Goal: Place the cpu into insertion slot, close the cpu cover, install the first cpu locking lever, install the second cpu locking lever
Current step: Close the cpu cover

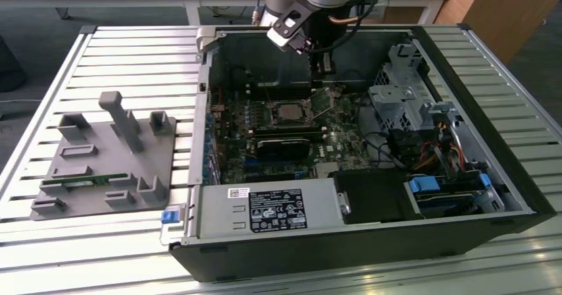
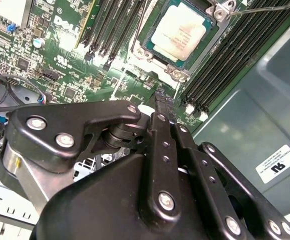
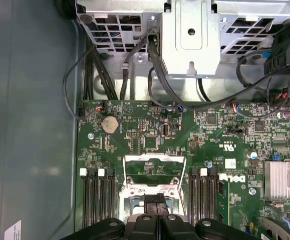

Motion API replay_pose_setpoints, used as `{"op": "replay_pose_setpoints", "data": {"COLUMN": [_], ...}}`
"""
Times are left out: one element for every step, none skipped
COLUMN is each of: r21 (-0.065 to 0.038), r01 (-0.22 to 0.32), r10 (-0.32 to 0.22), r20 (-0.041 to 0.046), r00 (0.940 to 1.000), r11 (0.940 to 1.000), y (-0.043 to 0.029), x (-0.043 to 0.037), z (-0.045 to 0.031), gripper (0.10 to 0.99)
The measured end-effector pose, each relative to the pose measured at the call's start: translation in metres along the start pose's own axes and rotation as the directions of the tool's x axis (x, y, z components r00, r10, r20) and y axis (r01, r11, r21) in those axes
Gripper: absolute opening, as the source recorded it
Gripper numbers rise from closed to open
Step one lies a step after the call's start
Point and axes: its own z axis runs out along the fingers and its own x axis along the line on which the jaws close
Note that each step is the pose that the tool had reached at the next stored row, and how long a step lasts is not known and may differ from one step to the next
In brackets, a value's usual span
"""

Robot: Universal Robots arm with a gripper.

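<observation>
1. Exterior view: off the arm, high, angled down; takes in the whole open black metal computer case (image 1: 351,252) on the white slatted metal table (image 1: 131,51). Farthest camera.
2. First wrist view: close, faces squarely onto the green circuit board (image 3: 145,132), past the black gripper (image 3: 155,201).
3. Second wrist view: closer, oblique, from behind the gripper (image 2: 161,97).
4. All three share the square silver-rimmed insertion slot (image 1: 285,112) (image 2: 171,71) (image 3: 133,202); both wrist views share the long black slots (image 2: 225,65) (image 3: 94,195) beside it.

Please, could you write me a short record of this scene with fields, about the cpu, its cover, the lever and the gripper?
cpu: seated in the insertion slot, silver top up
cpu cover: appears raised, not over the cpu
locking lever: thin metal rod by a corner of the slot
gripper: shut, holding nothing, tips close to the slot
computer case: open, lying on a slatted table
</observation>
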Motion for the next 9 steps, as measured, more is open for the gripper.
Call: {"op": "replay_pose_setpoints", "data": {"r21": [0.000,0.000,0.000,0.000,0.000,0.000,0.000,0.000,0.000], "r01": [0.000,0.000,0.000,0.000,0.000,0.000,0.000,0.000,0.000], "r10": [0.000,0.000,0.000,0.000,0.000,0.000,0.000,0.000,0.000], "r20": [0.0001,0.0000,0.0000,0.0000,0.0000,0.0000,0.0000,0.0000,0.0000], "r00": [1.0000,1.0000,1.0000,1.0000,1.0000,1.0000,1.0000,1.0000,1.0000], "r11": [1.0000,1.0000,1.0000,1.0000,1.0000,1.0000,1.0000,1.0000,1.0000], "y": [0.0003,0.0007,0.0011,0.0014,0.0018,0.0022,0.0026,0.0027,0.0031], "x": [0.0000,0.0000,0.0000,0.0000,0.0000,0.0000,0.0000,0.0000,0.0000], "z": [0.0000,0.0000,0.0000,0.0001,0.0001,0.0001,0.0001,0.0001,0.0002], "gripper": [0.106,0.106,0.106,0.106,0.106,0.106,0.106,0.106,0.106]}}
